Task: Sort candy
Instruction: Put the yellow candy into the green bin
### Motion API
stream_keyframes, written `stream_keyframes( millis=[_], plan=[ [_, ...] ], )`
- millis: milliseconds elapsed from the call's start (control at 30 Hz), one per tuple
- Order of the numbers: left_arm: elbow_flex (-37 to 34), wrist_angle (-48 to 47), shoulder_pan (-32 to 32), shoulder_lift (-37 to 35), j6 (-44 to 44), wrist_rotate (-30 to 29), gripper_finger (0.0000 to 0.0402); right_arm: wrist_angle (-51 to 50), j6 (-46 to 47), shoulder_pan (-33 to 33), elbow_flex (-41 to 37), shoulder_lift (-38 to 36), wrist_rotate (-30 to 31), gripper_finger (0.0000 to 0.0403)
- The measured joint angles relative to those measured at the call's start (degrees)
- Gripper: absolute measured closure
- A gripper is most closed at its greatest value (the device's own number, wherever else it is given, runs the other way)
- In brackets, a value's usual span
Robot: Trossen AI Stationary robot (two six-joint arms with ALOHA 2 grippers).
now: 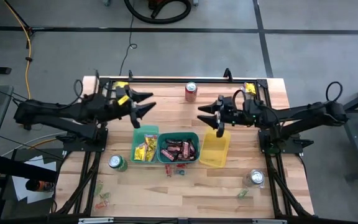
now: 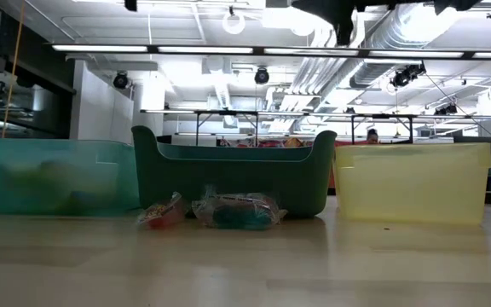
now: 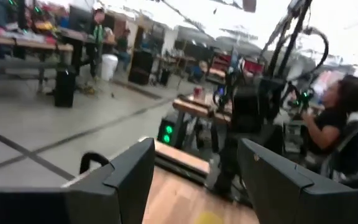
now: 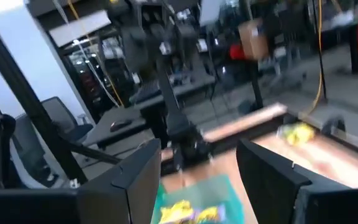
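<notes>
High view: left gripper (image 1: 146, 103) and right gripper (image 1: 205, 116) spread, empty, raised. Risk: strays (image 1: 174, 170) beside middle bin (image 1: 179, 135) missed or misbinned.

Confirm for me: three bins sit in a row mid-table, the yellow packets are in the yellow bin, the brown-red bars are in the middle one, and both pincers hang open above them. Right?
Not quite. In the high view the yellow packets lie in the light teal bin at the left arm's end of the row; the yellow bin looks empty. The rest holds: brown-red bars in the middle bin, left pincer and right pincer open.
</notes>
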Motion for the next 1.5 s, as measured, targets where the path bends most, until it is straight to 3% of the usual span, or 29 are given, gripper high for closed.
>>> stream_keyframes(
  millis=[200, 467, 633, 767, 900, 1033, 1100, 1200, 1367, 1500],
  plan=[
    [0.0, -0.01, 0.0, 3.06, -2.03, 7.04, 0.0183, -1.24, -4.94, 0.26, 1.47, 0.37, 0.0, 0.0199],
    [0.0, -0.36, 0.0, 2.56, -2.02, 7.9, 0.0183, -1.2, -3.99, 0.21, 1.68, 0.37, 0.29, 0.0199],
    [0.01, -2.91, 0.02, 1.95, -1.99, 7.45, 0.0183, -3.67, 3.26, 0.2, 1.72, 0.35, 10.15, 0.0199],
    [0.0, -4.57, 0.02, 0.52, -1.38, 7.43, 0.0183, -20.63, 7.86, -1.51, 7.18, 1.53, 19.93, 0.0199],
    [0.0, -6.37, 0.02, -2.24, 2.51, 7.41, 0.0183, -48.52, 15.0, -7.39, 20.01, 6.43, 27.84, 0.0199],
    [0.0, -8.55, 0.57, -5.15, 6.86, 7.41, 0.0183, -78.63, 22.8, -16.91, 31.8, 13.72, 30.93, 0.0199],
    [0.02, -9.64, 1.2, -6.33, 7.46, 7.39, 0.0183, -88.35, 25.21, -21.87, 34.88, 17.22, 30.43, 0.0199],
    [0.0, -10.58, 2.52, -7.51, 7.48, 7.35, 0.0183, -95.78, 25.51, -28.92, 35.96, 21.3, 29.88, 0.0199],
    [0.0, -10.93, 4.72, -7.89, 6.09, 7.31, 0.0183, -95.58, 29.47, -39.32, 33.26, 27.39, 28.18, 0.0199],
    [0.02, -11.22, 6.08, -7.82, 2.93, 5.79, 0.0183, -95.52, 25.71, -46.68, 31.46, 32.35, 24.15, 0.0199]
  ],
)
